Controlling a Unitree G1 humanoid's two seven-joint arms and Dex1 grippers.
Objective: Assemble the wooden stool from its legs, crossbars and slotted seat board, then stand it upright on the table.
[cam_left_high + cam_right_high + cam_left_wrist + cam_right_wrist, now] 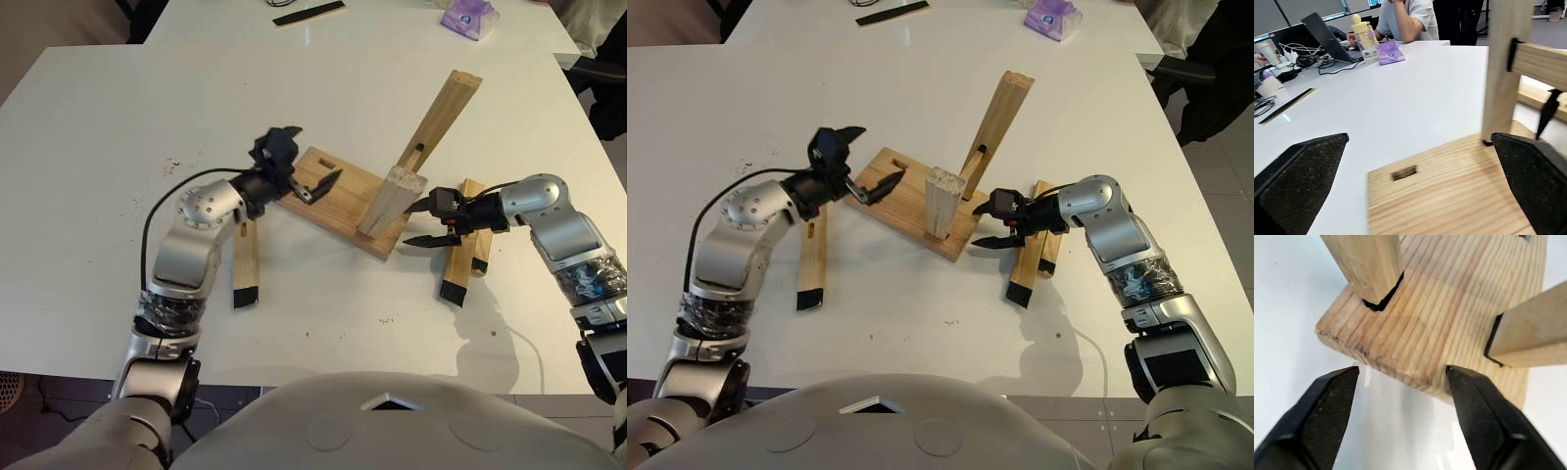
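Note:
The slotted seat board [338, 196] lies flat mid-table. Two legs stand in its right end: a nearly upright one [392, 201] at the near corner and an equally upright one [443, 113] at the far corner. My left gripper [312, 157] hovers open over the board's left end, beside an empty slot [1404, 172]. At the board's near right corner [1376, 347] my right gripper [411, 224] is open, its fingers [1327, 416] at the board's right edge. One loose leg [245, 264] lies under my left arm. Two more pieces [465, 245] lie under my right gripper.
A black strip [309, 12] and a purple pack [468, 18] lie at the table's far side. A bottle [1364, 36] and a laptop [1327, 36] stand beyond, near a seated person. A chair [602, 73] is off the right edge.

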